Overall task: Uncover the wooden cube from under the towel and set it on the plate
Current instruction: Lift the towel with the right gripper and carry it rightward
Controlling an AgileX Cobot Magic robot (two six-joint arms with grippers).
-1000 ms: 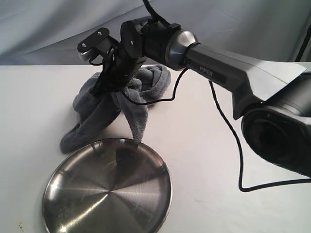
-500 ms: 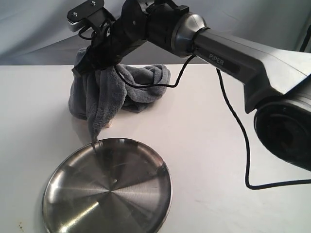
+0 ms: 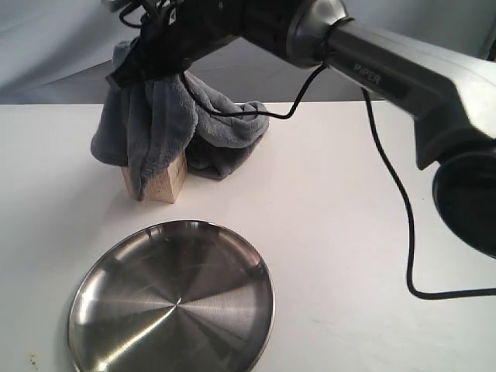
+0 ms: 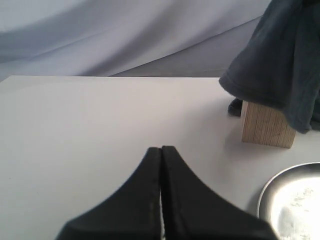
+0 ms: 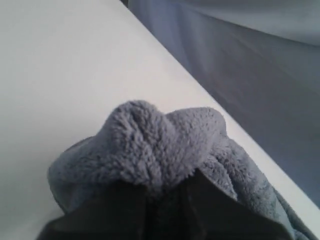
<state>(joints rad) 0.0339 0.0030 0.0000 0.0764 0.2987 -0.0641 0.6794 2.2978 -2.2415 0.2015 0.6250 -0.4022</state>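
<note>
My right gripper (image 3: 136,66) reaches across to the far left and is shut on the grey-blue towel (image 3: 167,124), holding it up off the table; fleece bunches between its fingers (image 5: 165,200). The pale wooden cube (image 3: 164,182) stands on the table with its lower part showing, the towel's hanging folds still draped over its top. In the left wrist view the cube (image 4: 266,125) sits under the towel's folds. The steel plate (image 3: 170,298) lies in front of the cube. My left gripper (image 4: 161,152) is shut and empty, low over the table, well short of the cube.
The white table (image 3: 349,232) runs to a back edge under a grey cloth backdrop (image 3: 46,39). A black cable (image 3: 403,232) loops from the right arm down onto the table at the right. The plate's rim (image 4: 270,185) shows at the edge of the left wrist view.
The right gripper has risen with the towel, lifting it from a heap on the table. The wooden cube, hidden before, now shows beneath the hanging folds.
</note>
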